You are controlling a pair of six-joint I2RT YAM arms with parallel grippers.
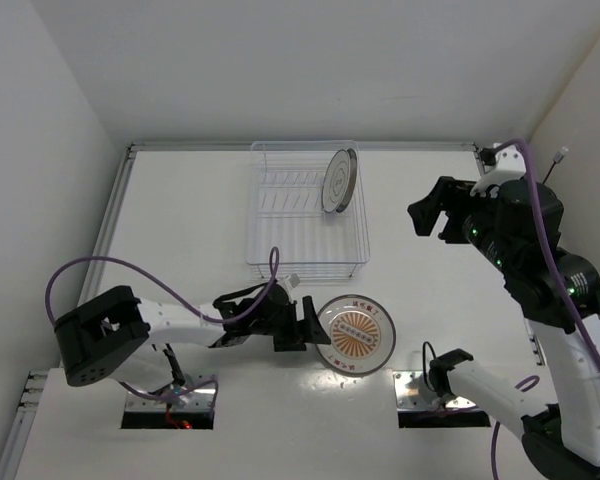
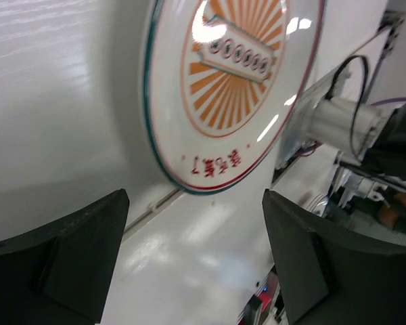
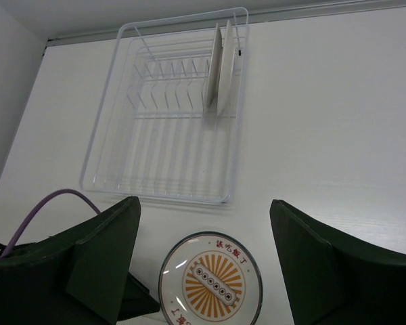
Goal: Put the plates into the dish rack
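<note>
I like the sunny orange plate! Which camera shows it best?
The top camera: it shows nearly the whole orange plate lying flat, only a bit of its left edge hidden by the left gripper. The left wrist camera sees it close but cropped; the right wrist camera cuts off its bottom edge.

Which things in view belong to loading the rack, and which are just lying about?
Job:
dish rack
sunburst plate, flat on the table
plate upright in the rack
left gripper, open beside the sunburst plate

Just there:
purple cable on the left arm
right gripper, open, idle
</note>
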